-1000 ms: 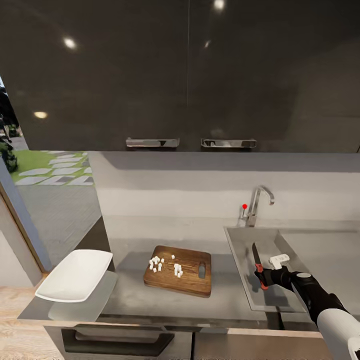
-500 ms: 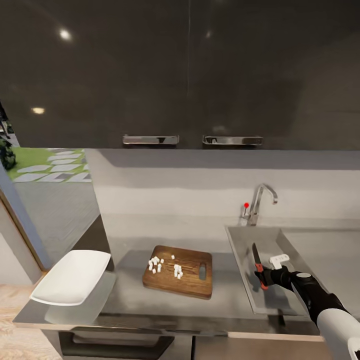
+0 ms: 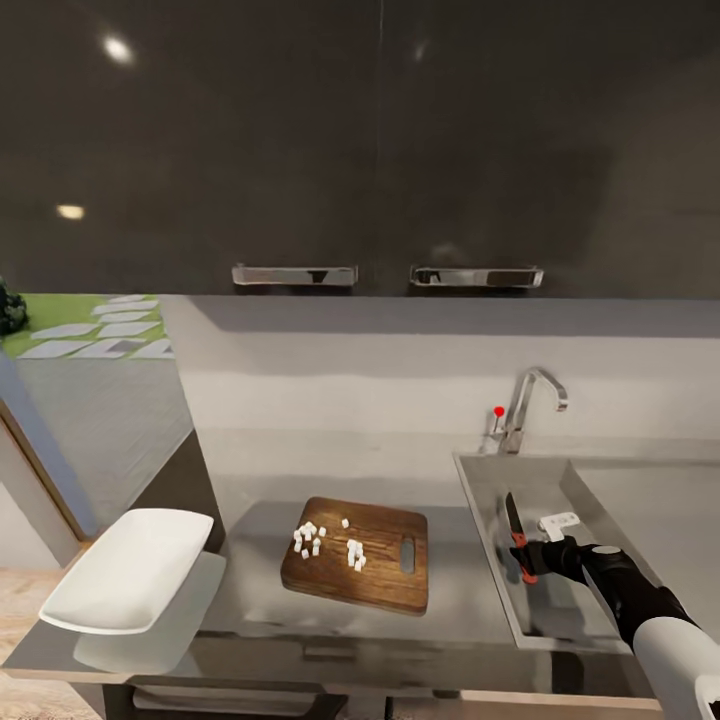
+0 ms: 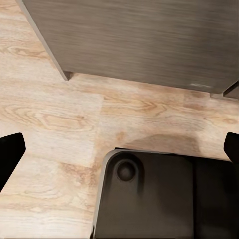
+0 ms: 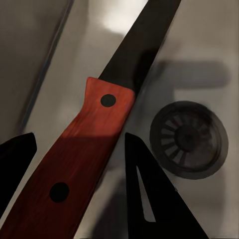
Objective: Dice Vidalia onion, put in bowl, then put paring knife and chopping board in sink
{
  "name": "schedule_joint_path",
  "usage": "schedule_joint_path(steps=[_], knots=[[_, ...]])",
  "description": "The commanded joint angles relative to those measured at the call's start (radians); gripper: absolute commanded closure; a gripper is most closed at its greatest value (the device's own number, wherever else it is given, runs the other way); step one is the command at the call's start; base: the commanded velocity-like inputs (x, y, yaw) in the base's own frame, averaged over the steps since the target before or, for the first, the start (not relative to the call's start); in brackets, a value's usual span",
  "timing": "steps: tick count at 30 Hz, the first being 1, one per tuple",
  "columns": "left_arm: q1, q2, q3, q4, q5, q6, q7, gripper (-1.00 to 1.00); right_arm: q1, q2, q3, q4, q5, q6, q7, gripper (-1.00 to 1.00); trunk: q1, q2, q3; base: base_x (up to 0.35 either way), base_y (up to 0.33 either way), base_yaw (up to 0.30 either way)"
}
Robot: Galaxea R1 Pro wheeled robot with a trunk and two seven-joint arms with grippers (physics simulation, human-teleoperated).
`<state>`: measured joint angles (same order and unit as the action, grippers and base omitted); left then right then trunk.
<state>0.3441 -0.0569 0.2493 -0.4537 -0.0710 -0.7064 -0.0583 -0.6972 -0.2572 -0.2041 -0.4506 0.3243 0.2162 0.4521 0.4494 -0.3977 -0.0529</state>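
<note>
1. Dark glossy wall cabinets (image 3: 380, 140) with two chrome handles hang over a grey worktop (image 3: 300, 470) and a pale grey backsplash; at the head view's left an opening shows grass and stepping stones.
2. On the worktop lies the chopping board (image 3: 385, 572), dark brown with a handle slot at its sink-side end, and on its half away from the sink sit small white pieces of diced onion (image 3: 325, 540) in two loose clusters.
3. At the worktop's left end the white bowl (image 3: 125, 570) sits on the corner, its near edge stopping short of the worktop's front; it looks empty.
4. Right of the board is the grey sink (image 3: 540, 480), with a chrome tap (image 3: 530, 405) carrying a red dot behind it and a round drain (image 5: 188, 138) in its floor.
5. Over the basin, the right gripper (image 3: 535, 553) pinches the paring knife (image 3: 514, 520) by its reddish-brown handle (image 5: 79, 164), its two dark fingers (image 5: 149, 194) on either side of the handle; the dark blade (image 5: 142, 42) points away from the robot, toward the tap, and the knife is above the sink floor beside the drain.
6. Low beside the robot, the left gripper (image 4: 119, 154) is spread wide, its dark fingertips (image 4: 10, 149) at opposite edges of its wrist view with nothing between them; below it are light wood-look floor (image 4: 59, 114), a dark cabinet front and part of the robot's black base (image 4: 159, 199).
</note>
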Motion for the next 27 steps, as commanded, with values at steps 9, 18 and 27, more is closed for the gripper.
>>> schedule_joint_path(steps=[9, 18, 27], knots=[[0.000, -0.001, 0.008, -0.002, -0.007, -0.001, -0.006, -1.00, -0.001, 0.001, -0.008, -0.003, 0.010, 0.023, 0.008, 1.00, 0.001, -0.002, -0.017, 0.000, 0.000, 0.000], [0.000, -0.001, 0.008, -0.002, -0.007, -0.001, -0.006, -1.00, -0.001, 0.001, -0.008, -0.017, 0.010, 0.047, 0.008, 1.00, 0.001, -0.002, -0.030, 0.000, 0.000, 0.000], [0.000, -0.001, 0.008, -0.002, -0.007, -0.001, -0.006, -1.00, -0.001, 0.000, -0.008, -0.017, 0.010, 0.048, 0.008, 1.00, 0.001, -0.002, -0.031, 0.000, 0.000, 0.000]])
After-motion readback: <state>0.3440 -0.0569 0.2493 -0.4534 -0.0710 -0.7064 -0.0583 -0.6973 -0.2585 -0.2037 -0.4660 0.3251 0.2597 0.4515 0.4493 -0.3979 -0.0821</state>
